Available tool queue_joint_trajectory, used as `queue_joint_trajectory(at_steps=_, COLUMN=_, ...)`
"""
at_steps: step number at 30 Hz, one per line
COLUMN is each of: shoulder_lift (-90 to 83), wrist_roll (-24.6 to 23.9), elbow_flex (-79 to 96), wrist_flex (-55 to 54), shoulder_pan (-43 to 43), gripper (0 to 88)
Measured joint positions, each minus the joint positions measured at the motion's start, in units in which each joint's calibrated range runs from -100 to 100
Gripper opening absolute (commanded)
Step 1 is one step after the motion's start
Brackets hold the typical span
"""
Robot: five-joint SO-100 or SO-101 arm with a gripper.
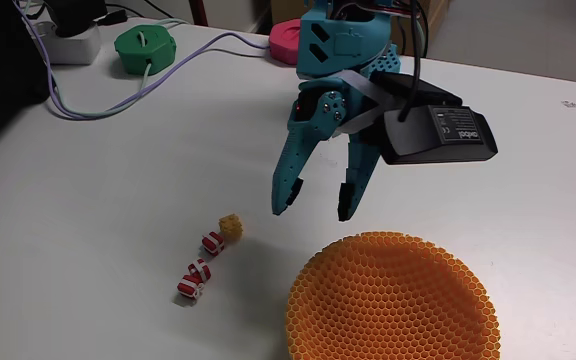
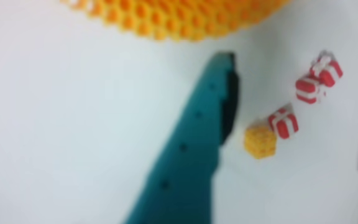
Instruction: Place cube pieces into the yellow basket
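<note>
A: Entry, fixed view, left to right. Far left, a green round disc [image 1: 145, 48] with lilac cables [image 1: 98, 95] trailing across the white bench [image 1: 88, 200]. Near left of centre, the cube pieces in a short diagonal row: red-and-white ones at [image 1: 189, 287], [image 1: 201, 270] and [image 1: 212, 242], then the yellow-orange studded one [image 1: 230, 226] at the far end, touching or just beside its red neighbour. I count three reds for certain; the lowest cluster may hide more.

B: Progress?

A: The yellow basket [image 1: 393, 300] sits near right, and what shows of its inside looks empty. My judgement: nothing placed yet, every piece left to move.

B: Jaws?

A: Apart, holding nothing. The gripper [image 1: 313, 212] hangs above the bench between the cube row and the basket, tips pointing down. A pink disc [image 1: 286, 40] sits behind the arm.

B: Wrist view?

A: Blurred. One teal finger [image 2: 191, 149] runs up the middle; the yellow cube [image 2: 260, 140] lies just right of its tip, reds trailing off to the upper right.

B: Materials?

A: Basket is rigid-looking plastic, round and bowl-shaped, honeycomb lattice walls. Cubes are tiny, blocky, reds striped like wrapped parcels. Gripper fingers are matte teal with dark inner pads; they look printed.
</note>
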Motion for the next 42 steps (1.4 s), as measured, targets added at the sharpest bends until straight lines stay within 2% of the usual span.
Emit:
queue_joint_trajectory(at_steps=4, shoulder_lift=-3.44, wrist_roll=0.63, elbow_flex=2.76, wrist_flex=3.88, shoulder_pan=0.97, gripper=34.5)
queue_joint_trajectory(at_steps=9, shoulder_lift=-5.90, wrist_roll=2.05, elbow_flex=11.72, wrist_flex=5.44, shoulder_pan=10.44, gripper=32.4)
queue_joint_trajectory(at_steps=13, shoulder_lift=-5.90, wrist_roll=-0.63, elbow_flex=23.55, wrist_flex=-5.66, shoulder_pan=17.50, gripper=32.5)
queue_joint_trajectory(at_steps=19, shoulder_lift=-3.64, wrist_roll=-7.81, elbow_flex=38.33, wrist_flex=-32.39, shoulder_pan=18.38, gripper=33.5)
queue_joint_trajectory(at_steps=25, shoulder_lift=5.61, wrist_roll=-9.96, elbow_flex=37.44, wrist_flex=-44.04, shoulder_pan=18.38, gripper=32.8)
queue_joint_trajectory(at_steps=35, shoulder_lift=23.22, wrist_roll=-10.40, elbow_flex=21.38, wrist_flex=-51.58, shoulder_pan=20.79, gripper=28.6)
queue_joint_trajectory(at_steps=37, shoulder_lift=24.00, wrist_roll=-10.40, elbow_flex=20.20, wrist_flex=-51.58, shoulder_pan=21.57, gripper=26.4)
queue_joint_trajectory(at_steps=42, shoulder_lift=24.20, wrist_roll=-10.70, elbow_flex=20.30, wrist_flex=-51.47, shoulder_pan=23.50, gripper=13.0)
